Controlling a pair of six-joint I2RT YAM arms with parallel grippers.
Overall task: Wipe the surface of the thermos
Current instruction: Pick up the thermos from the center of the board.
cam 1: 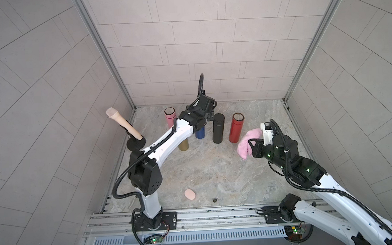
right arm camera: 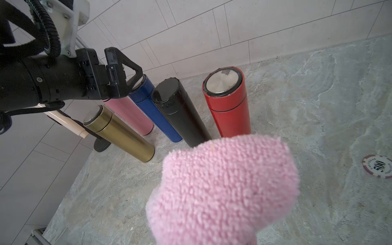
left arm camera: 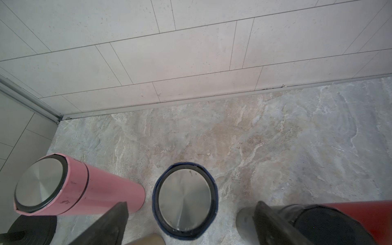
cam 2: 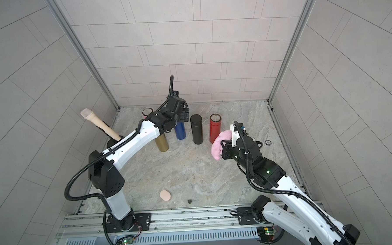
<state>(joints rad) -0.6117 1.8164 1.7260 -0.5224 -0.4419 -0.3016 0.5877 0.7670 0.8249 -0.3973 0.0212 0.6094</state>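
Observation:
Several thermoses stand near the back wall: pink (cam 1: pixel 169 118), blue (cam 1: pixel 200 133), gold (cam 1: pixel 183 145), black (cam 1: pixel 218 131) and red (cam 1: pixel 236 128). My left gripper (left arm camera: pixel 191 203) hangs open just above the blue thermos (left arm camera: pixel 184 199). Its fingers (left arm camera: pixel 118 216) stand wide on either side of the steel lid, not touching it. My right gripper (cam 1: pixel 251 145) is shut on a fluffy pink cloth (cam 1: pixel 246 142), held above the floor just right of the red thermos. In the right wrist view the cloth (right arm camera: pixel 224 186) hides the fingers.
A beige-handled tool on a black round base (cam 1: pixel 125 128) leans at the left wall. A pale pink oval pad (cam 1: pixel 190 194) and a small dark bit (cam 1: pixel 214 200) lie near the front rail. A poker chip (right arm camera: pixel 378 169) lies right of the cloth.

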